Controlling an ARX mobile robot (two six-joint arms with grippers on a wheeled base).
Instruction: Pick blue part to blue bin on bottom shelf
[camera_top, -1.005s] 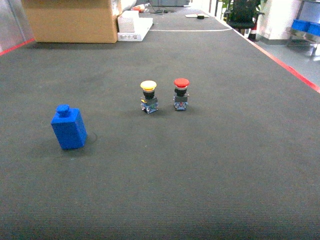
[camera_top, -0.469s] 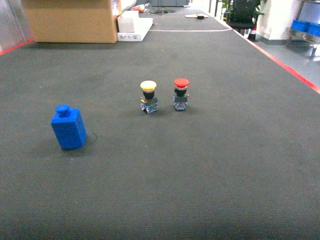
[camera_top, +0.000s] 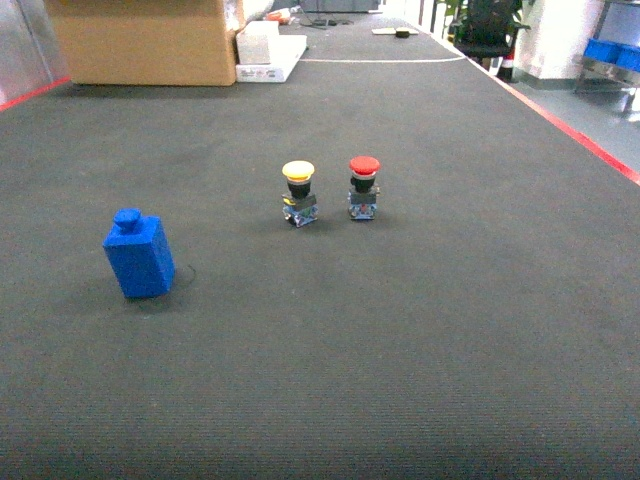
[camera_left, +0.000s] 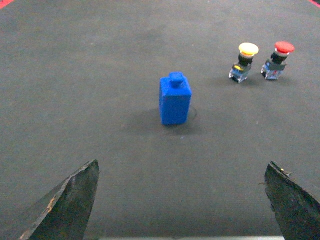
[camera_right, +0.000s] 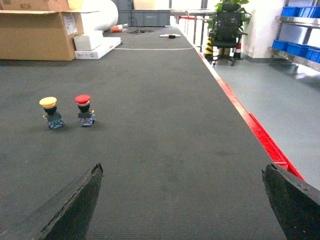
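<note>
Blue part (camera_top: 139, 258) stands upright on the dark worktop (camera_top: 420, 330), left of the yellow-capped push button (camera_top: 298, 192) and red-capped push button (camera_top: 363, 186), which sit side by side near mid-worktop. Left tool (camera_left: 182, 200) has its fingers (camera_left: 67, 202) spread wide apart, gripping nothing, with the blue part ahead between them, well clear; right tool (camera_right: 182, 200) likewise spread apart and empty over bare worktop, both buttons off to its left. Cardboard box (camera_top: 140, 40) at far left end; blue bins (camera_right: 300, 10) on a rack in the far right background.
</note>
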